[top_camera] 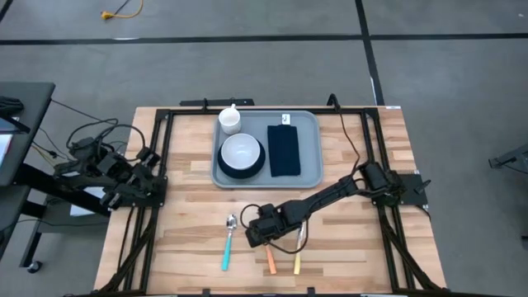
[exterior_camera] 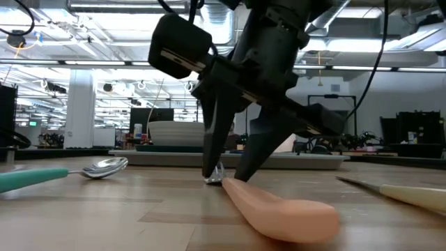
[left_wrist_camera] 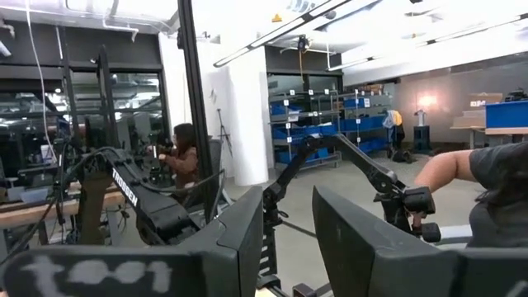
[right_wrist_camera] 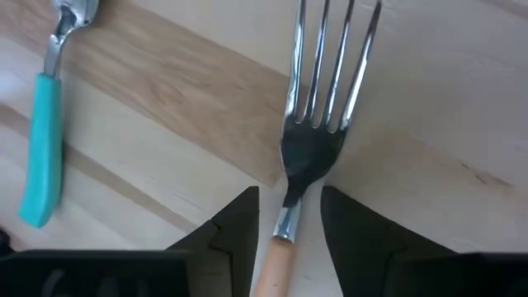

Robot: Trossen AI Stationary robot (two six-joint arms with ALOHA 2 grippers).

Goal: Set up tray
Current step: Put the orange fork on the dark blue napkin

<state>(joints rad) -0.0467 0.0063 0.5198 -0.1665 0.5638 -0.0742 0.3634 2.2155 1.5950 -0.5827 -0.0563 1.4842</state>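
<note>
The pale grey-blue tray point(top_camera: 309, 175) lies at the far middle of the table. On it are a white bowl point(top_camera: 241, 151) on a dark plate, a white cup point(top_camera: 229, 121) and a black napkin point(top_camera: 284, 150). A fork point(right_wrist_camera: 318, 124) with an orange handle point(exterior_camera: 279, 209) lies flat on the wood near the front edge. My right gripper point(right_wrist_camera: 289, 219) points down over the fork's neck, open, one finger on either side of it with a gap on both sides. My left gripper point(left_wrist_camera: 289, 247) is drawn back at the table's left edge, its fingers a little apart around nothing.
A teal-handled spoon point(top_camera: 228, 243) lies left of the fork and a yellow-handled knife point(top_camera: 298, 262) right of it, both flat on the wood. Bare wood lies between these and the tray. A person point(left_wrist_camera: 487, 190) shows in the room beyond the table.
</note>
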